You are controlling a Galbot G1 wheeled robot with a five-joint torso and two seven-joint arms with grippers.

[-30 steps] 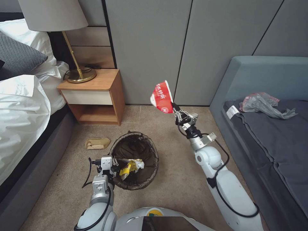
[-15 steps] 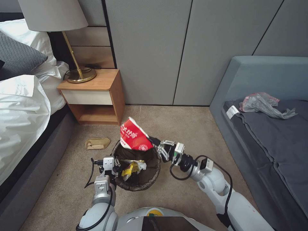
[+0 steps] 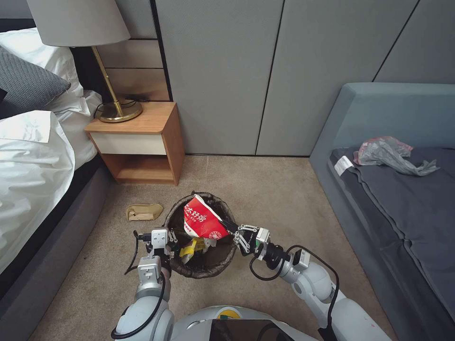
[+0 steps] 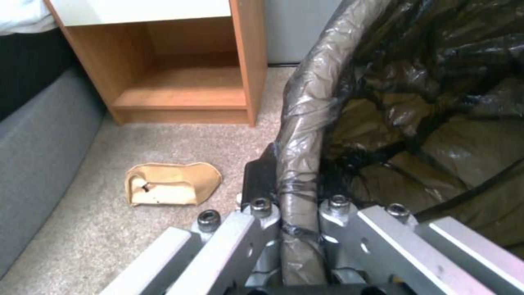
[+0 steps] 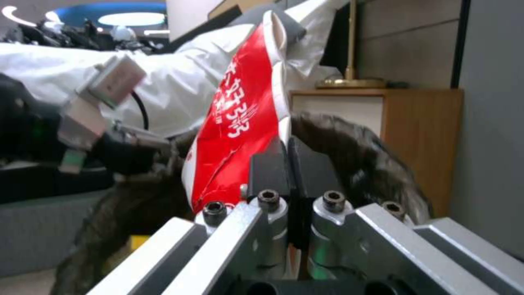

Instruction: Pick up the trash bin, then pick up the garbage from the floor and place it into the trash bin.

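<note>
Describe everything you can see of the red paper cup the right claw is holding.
The red paper cup is crushed nearly flat, red outside with white lettering and a white rim and inside. It looks like thin coated paper, creased along its side. The right claw is shut on its lower edge, the fingers pinching the wall. It tilts over the mouth of the trash bin, above the yellow wrappers and tissue inside. Whether it touches the bag liner cannot be told. The left claw grips the bin's rim.

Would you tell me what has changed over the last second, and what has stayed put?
The right gripper, shut on the crushed red cup, swung from near the wall down over the trash bin. The left gripper stays clamped on the bin's rim; the tan packet lies unmoved on the carpet.
</note>
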